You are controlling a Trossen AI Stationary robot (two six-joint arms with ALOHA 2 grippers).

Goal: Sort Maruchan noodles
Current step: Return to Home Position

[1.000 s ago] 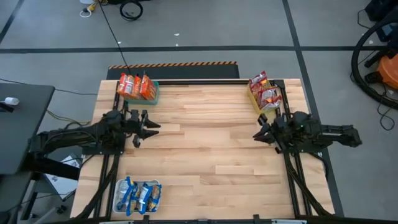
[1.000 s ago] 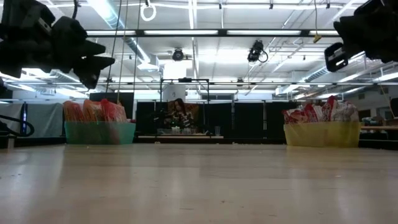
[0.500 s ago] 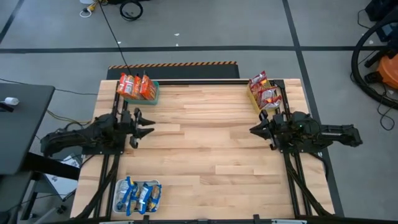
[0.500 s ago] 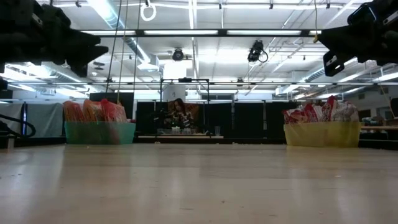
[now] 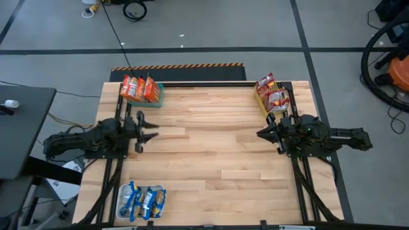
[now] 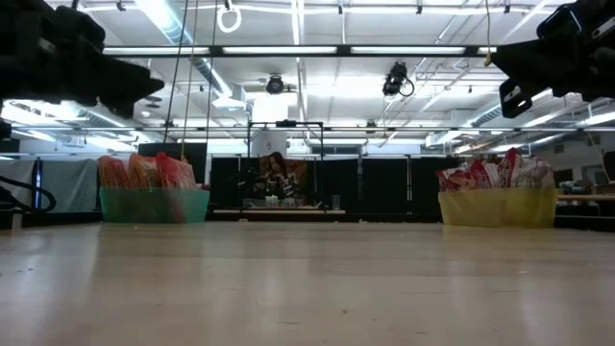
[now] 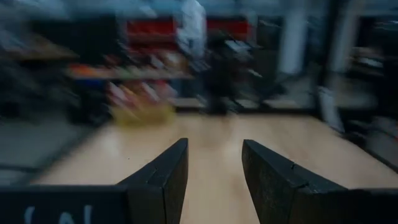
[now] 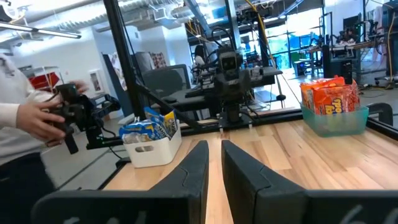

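Above the bare wooden worktop (image 5: 211, 147), the left claw (image 5: 151, 129) hangs apart and empty, the right claw (image 5: 261, 134) nearly together, while crinkly plastic Maruchan noodles (image 5: 140, 89) sit sorted in corner trays.

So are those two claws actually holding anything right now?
No, nothing. The left gripper shows an empty gap between its fingers, and the right gripper is nearly closed on nothing, both above the bare table.

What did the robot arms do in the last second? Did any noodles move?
The left gripper pulled back toward its own edge of the table and levelled out. The right gripper shifted slightly. Neither holds anything. No noodles moved: orange packets stay in the teal tray, red-and-white packets in the yellow tray, blue packets in the white tray.
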